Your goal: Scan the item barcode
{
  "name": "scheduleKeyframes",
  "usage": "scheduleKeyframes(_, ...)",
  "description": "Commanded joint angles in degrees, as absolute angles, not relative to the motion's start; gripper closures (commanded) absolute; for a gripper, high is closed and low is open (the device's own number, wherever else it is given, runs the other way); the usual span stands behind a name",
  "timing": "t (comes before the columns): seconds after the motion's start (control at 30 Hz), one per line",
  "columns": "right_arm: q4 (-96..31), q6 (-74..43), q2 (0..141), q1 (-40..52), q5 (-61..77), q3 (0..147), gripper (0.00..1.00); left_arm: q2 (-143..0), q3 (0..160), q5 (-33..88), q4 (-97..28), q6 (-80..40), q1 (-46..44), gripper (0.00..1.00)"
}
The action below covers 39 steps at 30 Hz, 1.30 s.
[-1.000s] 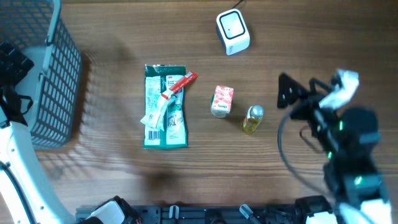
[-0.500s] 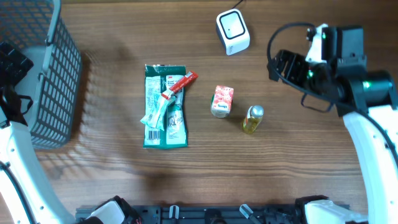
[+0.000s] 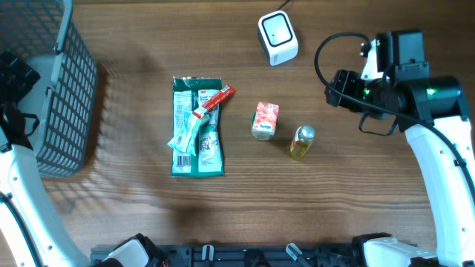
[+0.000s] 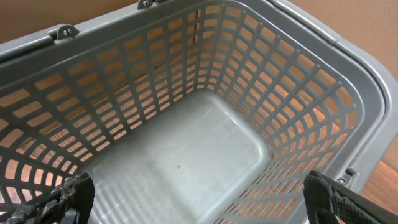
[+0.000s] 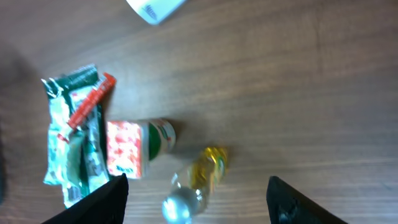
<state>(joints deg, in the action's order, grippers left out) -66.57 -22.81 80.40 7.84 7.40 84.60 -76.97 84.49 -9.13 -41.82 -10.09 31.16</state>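
**Both grippers empty, goods lying loose mid-table**

The wooden table (image 3: pixel 237 215) carries everything. At its left edge stands the grey plastic basket (image 3: pixel 70 89), its lattice walls and bare floor filling the left wrist view. The left gripper (image 4: pixel 199 193) hangs over that basket with its jaws spread wide, one finger at each lower corner of the view, and nothing between them.

On the right side the right gripper (image 3: pixel 335 89) hovers above the table. It points toward the goods, with its jaws apart and nothing in them.

The items to be scanned lie in a loose row across the middle of the table, none of them touched. Furthest left is a pair of green packets (image 3: pixel 197 141), lying flat. The white scanner (image 3: pixel 277 37) sits near the far edge, well apart from the row. A small red-and-white item stands upright just right of the packets. Beside it lies a small yellow bottle (image 3: pixel 301 142) with a silver cap, the item nearest the right gripper. A red-and-white sachet (image 3: pixel 215 100) rests slantwise across the top of the packets.
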Motion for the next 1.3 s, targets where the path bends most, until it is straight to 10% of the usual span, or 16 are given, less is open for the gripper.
scheduleKeyframes(0.0, -68.14, -22.44, 80.64, 9.52, 5.85, 85.93, 0.24, -76.88, 84.82, -8.84, -41.67, -9.02, 31.4, 0.0)
scheduleKeyframes(0.63, -72.58, -24.01, 86.06, 15.57, 3.14, 84.64, 0.0, -76.88, 84.82, -8.82, -41.69, -9.02, 31.4, 0.0)
scheduleKeyframes(1.27, -73.49, -23.99, 86.83, 15.57, 5.17, 84.62, 0.08, -76.88, 84.82, -8.82, -41.67, -9.02, 31.4, 0.0)
